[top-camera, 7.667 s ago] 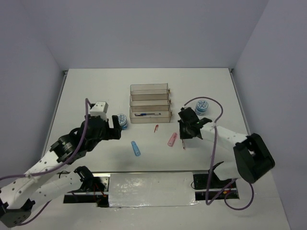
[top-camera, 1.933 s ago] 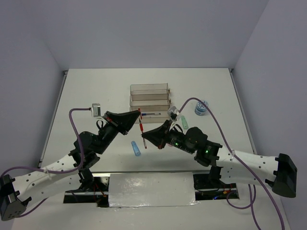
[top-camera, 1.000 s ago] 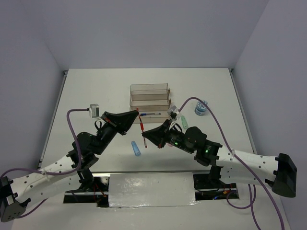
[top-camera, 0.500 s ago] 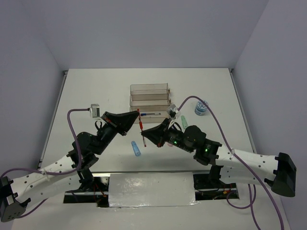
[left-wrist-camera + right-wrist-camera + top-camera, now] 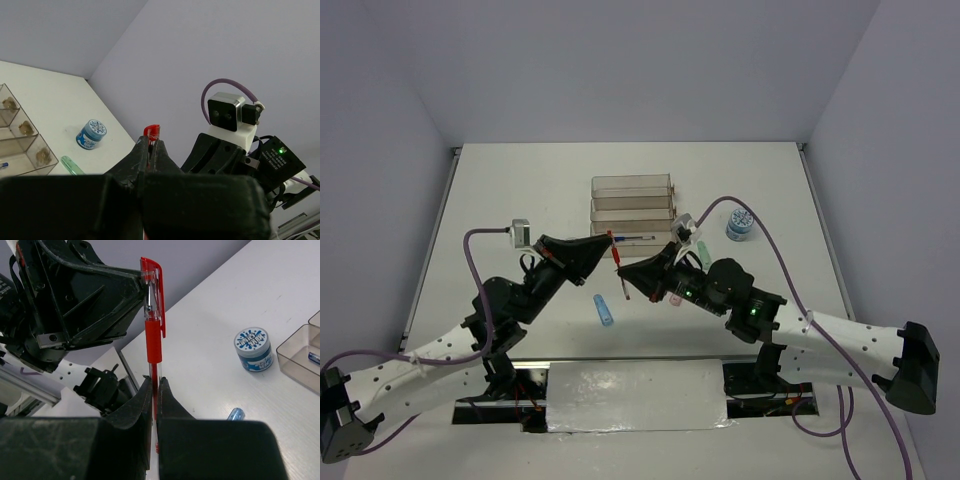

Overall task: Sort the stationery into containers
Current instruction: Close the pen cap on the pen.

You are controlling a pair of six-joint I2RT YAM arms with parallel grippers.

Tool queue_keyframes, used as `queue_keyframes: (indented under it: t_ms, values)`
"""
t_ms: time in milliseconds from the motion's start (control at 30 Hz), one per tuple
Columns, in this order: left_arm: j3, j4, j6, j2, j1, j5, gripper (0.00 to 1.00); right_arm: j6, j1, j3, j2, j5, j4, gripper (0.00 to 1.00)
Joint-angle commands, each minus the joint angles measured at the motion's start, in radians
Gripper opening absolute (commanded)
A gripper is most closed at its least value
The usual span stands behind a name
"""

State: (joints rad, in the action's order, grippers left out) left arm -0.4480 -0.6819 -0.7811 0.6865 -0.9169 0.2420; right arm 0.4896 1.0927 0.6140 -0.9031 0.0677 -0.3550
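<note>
A red pen [image 5: 618, 266] hangs above the table between both arms. My left gripper [image 5: 609, 244] is shut on its red cap end [image 5: 151, 132]. My right gripper [image 5: 624, 276] is shut on the clear barrel of the red pen [image 5: 154, 332] just below the cap. The containers [image 5: 633, 186], three clear stepped trays, stand behind; the nearest holds a blue pen [image 5: 630, 238]. A blue stick [image 5: 605, 310], a pink stick [image 5: 673, 297] and a green stick [image 5: 702, 255] lie on the table. One patterned jar [image 5: 741, 223] sits to the right, another jar [image 5: 254, 348] on the left.
The white table [image 5: 520, 200] is walled in by grey panels on three sides. Purple cables [image 5: 740, 205] loop off both wrists. The arms' bases and a metal plate [image 5: 635, 395] line the near edge.
The right gripper has stayed shut on the red pen, and the left gripper has closed on it too. The right gripper has slid up the pen toward the left gripper, so less pen shows between them.
</note>
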Motion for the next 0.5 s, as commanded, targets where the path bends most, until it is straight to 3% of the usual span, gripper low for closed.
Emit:
queue_keyframes:
  t_ms: [0, 267, 467]
  values:
    - [0.018, -0.084, -0.043, 0.007, 0.003, -0.032, 0.00, -0.040, -0.020, 0.069, 0.018, 0.038, -0.042, 0.00]
    - [0.049, -0.119, -0.109, 0.025, 0.004, -0.064, 0.00, -0.118, -0.043, 0.108, -0.013, -0.028, -0.114, 0.00]
    - [-0.014, 0.045, -0.150, 0.018, 0.003, -0.060, 0.00, -0.244, -0.059, 0.107, 0.003, -0.107, -0.141, 0.00]
